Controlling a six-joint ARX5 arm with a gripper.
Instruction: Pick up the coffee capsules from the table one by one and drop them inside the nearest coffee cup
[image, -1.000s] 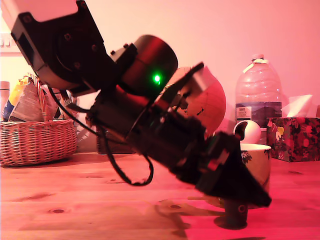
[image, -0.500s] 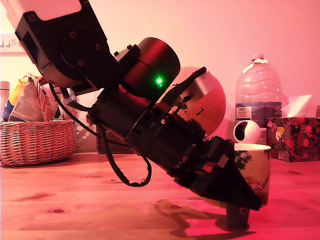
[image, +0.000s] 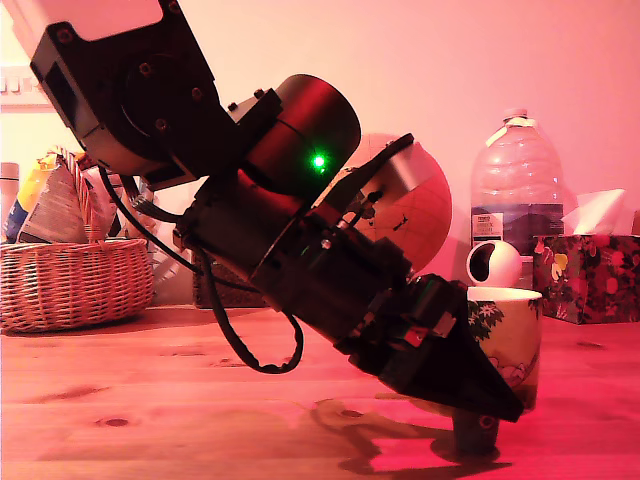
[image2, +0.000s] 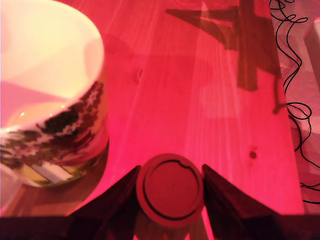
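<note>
The arm (image: 250, 200) is black and blocky — a white housing on top, visible screws, a round motor drum with a green light, looping black cables, and a dark wedge-shaped tool (image: 470, 400).

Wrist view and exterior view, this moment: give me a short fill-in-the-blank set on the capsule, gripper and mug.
1. The gripper has its fingers on either side of the coffee ____.
2. The capsule stands on the wooden ____.
3. The inside of the mug holds ____ capsules.

Missing words: capsule; table; no
</note>
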